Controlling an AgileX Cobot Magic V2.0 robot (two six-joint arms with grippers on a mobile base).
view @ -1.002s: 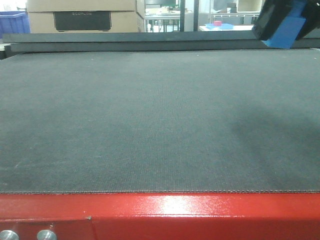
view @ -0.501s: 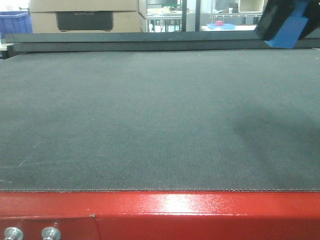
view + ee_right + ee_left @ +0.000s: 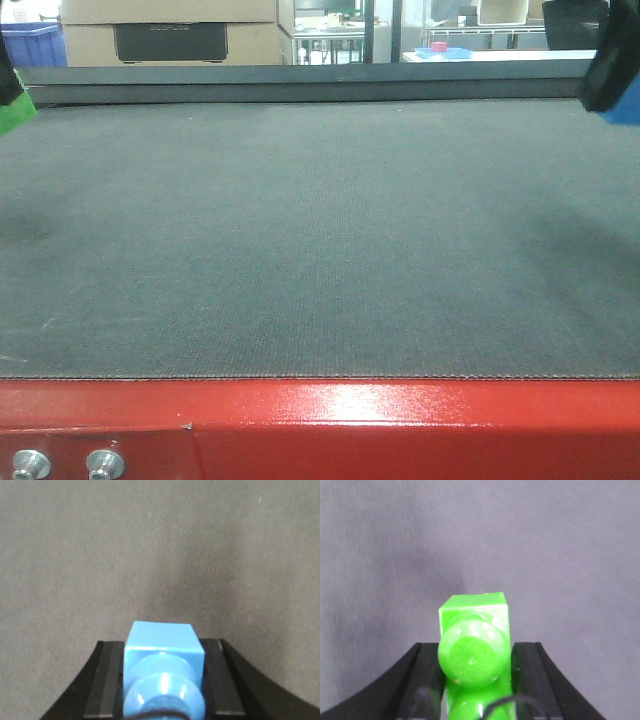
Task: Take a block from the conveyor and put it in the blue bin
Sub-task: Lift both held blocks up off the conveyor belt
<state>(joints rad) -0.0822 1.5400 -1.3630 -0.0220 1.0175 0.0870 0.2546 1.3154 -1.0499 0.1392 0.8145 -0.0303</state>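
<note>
My right end effector clamping the block over the conveyor, right edge, my left end effector clamping a green block, left edge

Industrial lab or warehouse-type space. Wide belt conveyor w/ bolted red frame up front. Behind conveyor: cardboard boxes, blue crate, workbench.

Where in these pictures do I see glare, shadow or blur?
Front view: a white glare patch sits on the red conveyor frame, and faint shadows darken the conveyor belt near both side edges. Left wrist view: the green block is glossy, the belt behind it soft and textureless. Right wrist view: a dark shadow lies on the belt beyond the blue block, whose rounded part shows highlights.
</note>
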